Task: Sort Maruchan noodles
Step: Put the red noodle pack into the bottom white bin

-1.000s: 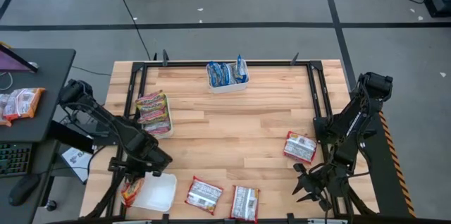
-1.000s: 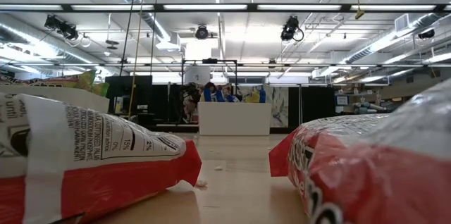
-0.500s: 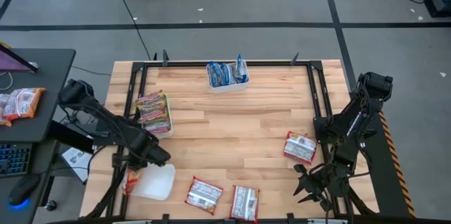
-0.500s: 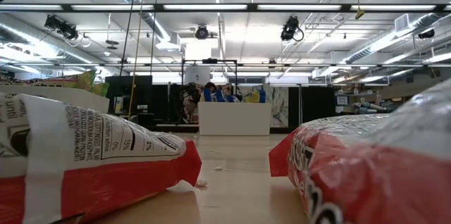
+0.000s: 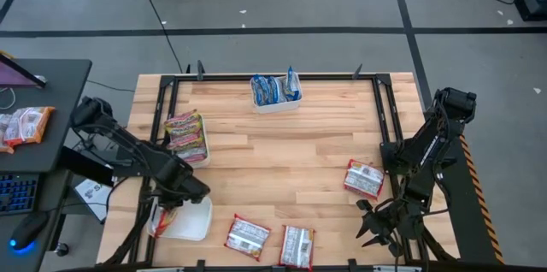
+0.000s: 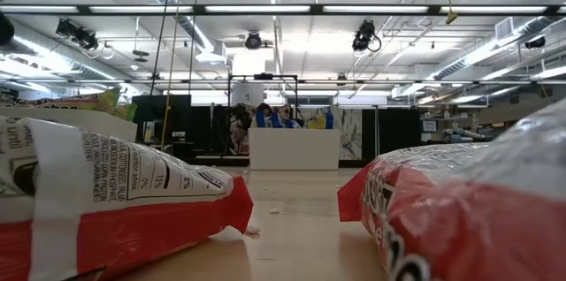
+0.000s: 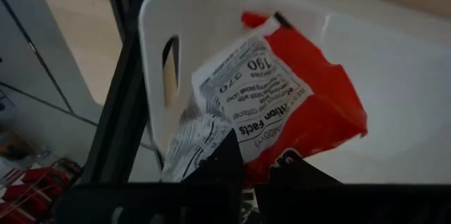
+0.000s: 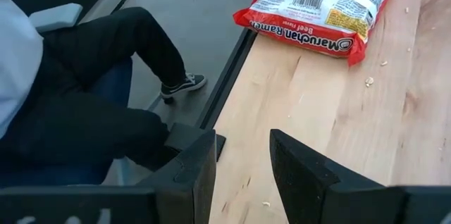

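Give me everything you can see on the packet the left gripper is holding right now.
The red-and-white noodle packet is crinkly plastic, its back panel with nutrition print facing the wrist camera. The left gripper is shut on its lower edge, holding it tilted over the white tray at the table's front left corner. Whether it touches the tray is unclear.

Layout, high view. Table [image 5: 282, 156]: one tray [image 5: 275, 101] at the far edge, centre, with packets [image 5: 272, 89] standing in it. Second tray [image 5: 190, 154] at the left side, packets stacked in it [image 5: 185, 132]. Third tray [image 5: 190, 221] at the near left corner; the left gripper [image 5: 162, 214] above its left end, clamped on a packet [image 7: 282, 108] over the tray. Two packets [image 5: 247, 236] [image 5: 297, 245] lie side by side at the near edge. One packet [image 5: 365, 178] lies right, near the right arm's gripper [image 5: 376, 225], which is at the near right corner.
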Controlling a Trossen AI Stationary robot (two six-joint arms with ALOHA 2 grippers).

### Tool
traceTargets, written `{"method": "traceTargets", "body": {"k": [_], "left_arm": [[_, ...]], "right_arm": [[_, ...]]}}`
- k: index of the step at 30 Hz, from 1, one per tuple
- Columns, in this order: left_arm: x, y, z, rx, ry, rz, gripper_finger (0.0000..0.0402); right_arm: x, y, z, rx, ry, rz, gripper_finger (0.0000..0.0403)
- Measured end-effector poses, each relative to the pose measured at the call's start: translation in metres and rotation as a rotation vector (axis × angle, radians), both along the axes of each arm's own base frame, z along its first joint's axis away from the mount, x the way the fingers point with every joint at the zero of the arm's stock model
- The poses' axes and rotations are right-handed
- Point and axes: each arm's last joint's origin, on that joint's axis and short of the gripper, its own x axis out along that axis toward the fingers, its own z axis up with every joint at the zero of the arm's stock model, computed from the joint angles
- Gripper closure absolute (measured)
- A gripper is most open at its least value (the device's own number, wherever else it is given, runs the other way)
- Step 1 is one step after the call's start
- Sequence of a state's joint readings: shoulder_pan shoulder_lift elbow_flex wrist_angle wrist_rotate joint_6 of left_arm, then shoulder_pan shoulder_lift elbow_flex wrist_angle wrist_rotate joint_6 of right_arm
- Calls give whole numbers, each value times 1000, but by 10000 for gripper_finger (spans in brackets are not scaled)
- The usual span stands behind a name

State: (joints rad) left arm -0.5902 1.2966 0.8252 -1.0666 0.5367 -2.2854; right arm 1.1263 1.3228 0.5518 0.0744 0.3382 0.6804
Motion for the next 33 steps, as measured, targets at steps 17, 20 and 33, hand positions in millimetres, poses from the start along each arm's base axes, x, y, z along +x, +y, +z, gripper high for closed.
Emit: {"method": "traceTargets", "body": {"k": [17,20,33], "left_arm": [[-5,-15,66,284,-251,-82,379],[-5,-15,72,259,-280,-90,379],[-22,2,117,399,-330,-162,379]], "right_arm": [[-1,1,0,46,45,-16,264],[1,0,0,54,49,-17,264],[13,-2,5,128,49,-16,264]]}}
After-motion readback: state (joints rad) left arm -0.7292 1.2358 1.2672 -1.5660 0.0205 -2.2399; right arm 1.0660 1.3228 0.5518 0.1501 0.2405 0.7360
